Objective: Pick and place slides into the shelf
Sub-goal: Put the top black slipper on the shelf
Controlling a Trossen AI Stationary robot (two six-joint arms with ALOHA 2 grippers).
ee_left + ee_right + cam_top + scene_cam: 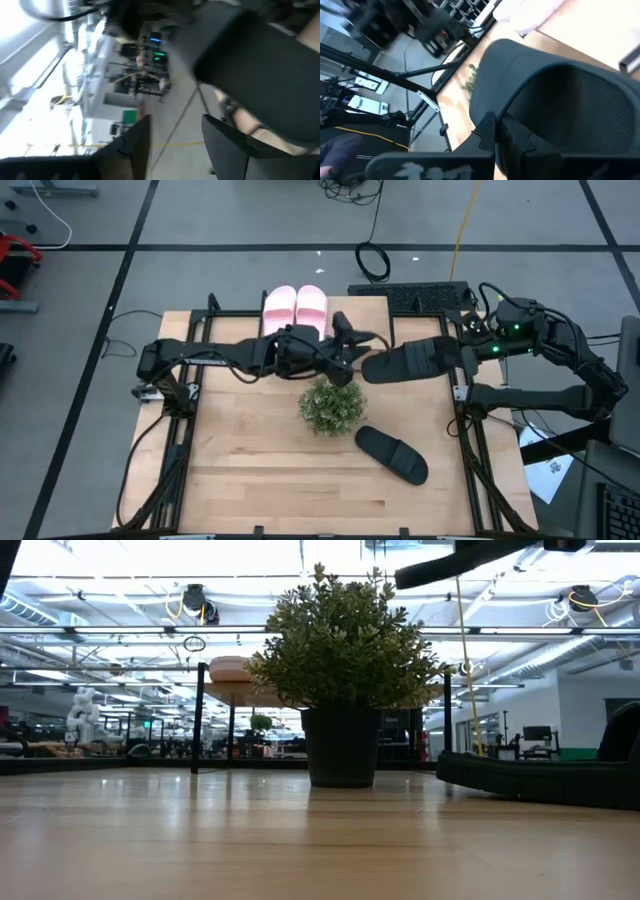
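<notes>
From the left, the left arm reached across the back of the desk [250, 480], its left gripper [352, 348] with jaws spread, holding nothing, close to the heel end of the raised black slide [415, 360]. Just behind that arm, the pink pair of slides [296, 306] sat side by side on the shelf [375, 305] at the desk's far edge. Near the middle of the desk stood the potted plant [332, 406], below the two grippers. To its right, the second black slide [392, 453] lay flat on the desk. The right gripper [462, 358] had its jaws pressed together on the toe end of the raised black slide, which it held in the air, over the desk.
</notes>
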